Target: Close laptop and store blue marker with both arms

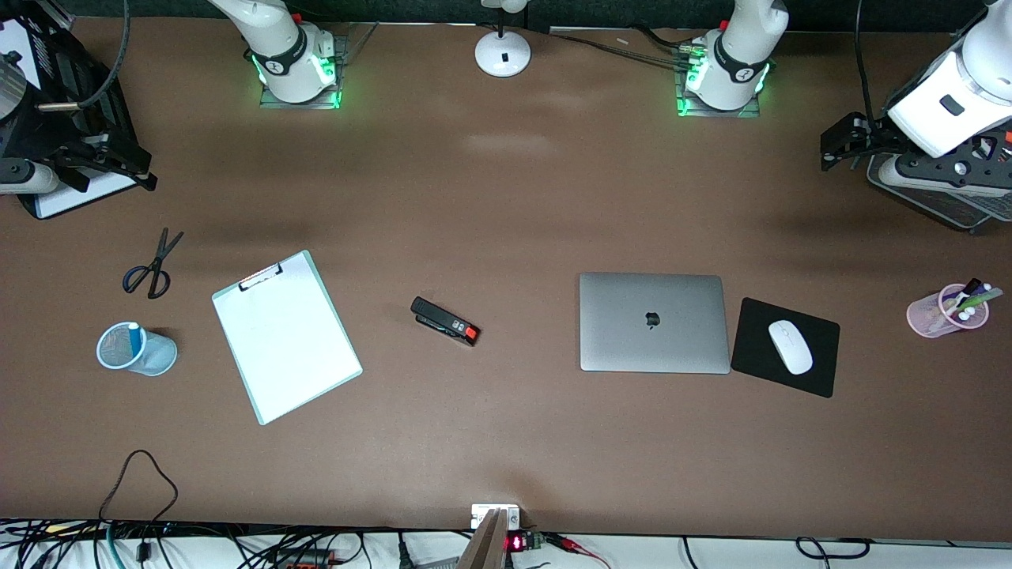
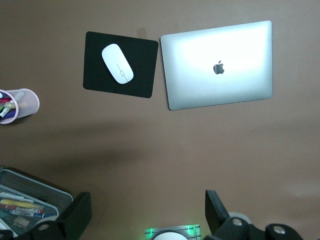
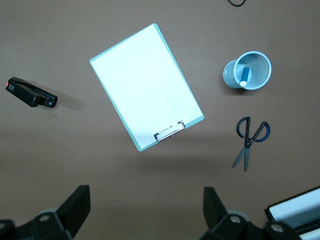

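Two cups, laptop point(image 1: 654, 322) shut on desk point(image 1: 506, 427).
Front: blue marker point(image 1: 134, 336) upright in blue mesh cup point(image 1: 134, 348), at the clipboard's point(image 1: 285, 336) nine o'clock; pens fill pink cup point(image 1: 947, 310). Wrist views: left pincer point(image 2: 145, 212) and right pincer point(image 3: 145, 207) gape, empty.

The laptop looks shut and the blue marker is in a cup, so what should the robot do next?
Probably nothing more than waiting with both arms raised. The slim silver-grey laptop lies closed, logo up, and the light-blue marker stands in the blue mesh cup. The left end effector and right end effector hang open, empty.
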